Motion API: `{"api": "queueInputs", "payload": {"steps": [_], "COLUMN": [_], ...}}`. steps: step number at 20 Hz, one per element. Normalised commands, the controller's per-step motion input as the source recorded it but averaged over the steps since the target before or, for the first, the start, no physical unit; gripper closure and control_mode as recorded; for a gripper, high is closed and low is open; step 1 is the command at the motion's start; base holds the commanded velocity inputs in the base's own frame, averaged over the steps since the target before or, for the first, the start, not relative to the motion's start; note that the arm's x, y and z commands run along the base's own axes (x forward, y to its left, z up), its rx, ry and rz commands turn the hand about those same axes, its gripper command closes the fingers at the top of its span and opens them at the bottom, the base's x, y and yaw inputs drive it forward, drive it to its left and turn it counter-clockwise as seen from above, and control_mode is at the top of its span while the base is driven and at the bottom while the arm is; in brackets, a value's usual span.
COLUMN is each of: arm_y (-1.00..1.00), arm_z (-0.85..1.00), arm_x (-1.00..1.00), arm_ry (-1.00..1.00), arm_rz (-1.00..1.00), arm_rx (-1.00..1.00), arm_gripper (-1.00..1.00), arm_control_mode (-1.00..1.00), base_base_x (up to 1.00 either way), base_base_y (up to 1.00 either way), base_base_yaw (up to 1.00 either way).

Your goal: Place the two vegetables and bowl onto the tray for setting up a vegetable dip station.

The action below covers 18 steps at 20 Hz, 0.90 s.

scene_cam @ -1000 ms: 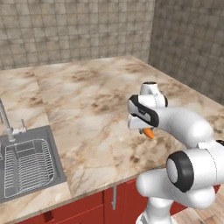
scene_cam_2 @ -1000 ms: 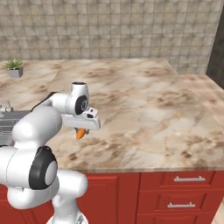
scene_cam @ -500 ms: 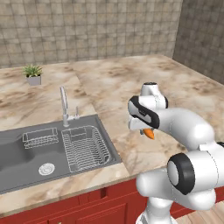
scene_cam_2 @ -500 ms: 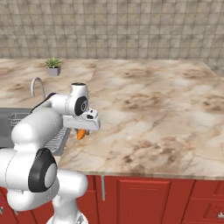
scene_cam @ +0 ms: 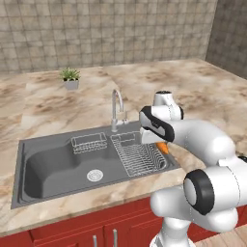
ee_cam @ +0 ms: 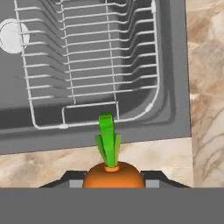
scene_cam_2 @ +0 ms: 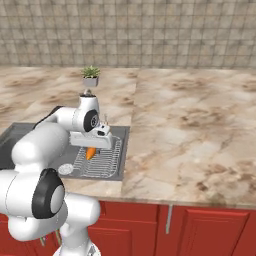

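The two-finger gripper (ee_cam: 113, 183) grips the small orange tapered carrot with a green top (ee_cam: 113, 168), jaws partly closed round it, over the grey steel sink (scene_cam: 48, 166) with its wire rack (ee_cam: 87, 65) at twelve o'clock. Delivery to the tray looks unfinished.

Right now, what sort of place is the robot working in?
A kitchen, simulated: a grey sink with a faucet and wire rack set into a marble counter, red cabinets below, tiled wall behind.
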Motion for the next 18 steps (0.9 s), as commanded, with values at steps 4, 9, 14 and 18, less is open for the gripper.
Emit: {"api": "queueInputs", "payload": {"steps": [4, 9, 14, 18], "arm_y": [0.0, 0.0, 0.0, 0.0], "arm_z": [0.0, 0.0, 0.0, 0.0], "arm_x": [0.0, 0.0, 0.0, 0.0], "arm_ry": [0.0, 0.0, 0.0, 0.0], "arm_rz": [0.0, 0.0, 0.0, 0.0], "arm_rx": [0.0, 0.0, 0.0, 0.0], "arm_gripper": [1.0, 1.0, 1.0, 1.0], "arm_control_mode": [1.0, 1.0, 1.0, 1.0], "base_base_x": [0.0, 0.0, 0.0, 0.0], "base_base_y": [0.81, 0.89, 0.9, 0.84], "base_base_yaw": [0.0, -0.01, -0.05, -0.09]}}
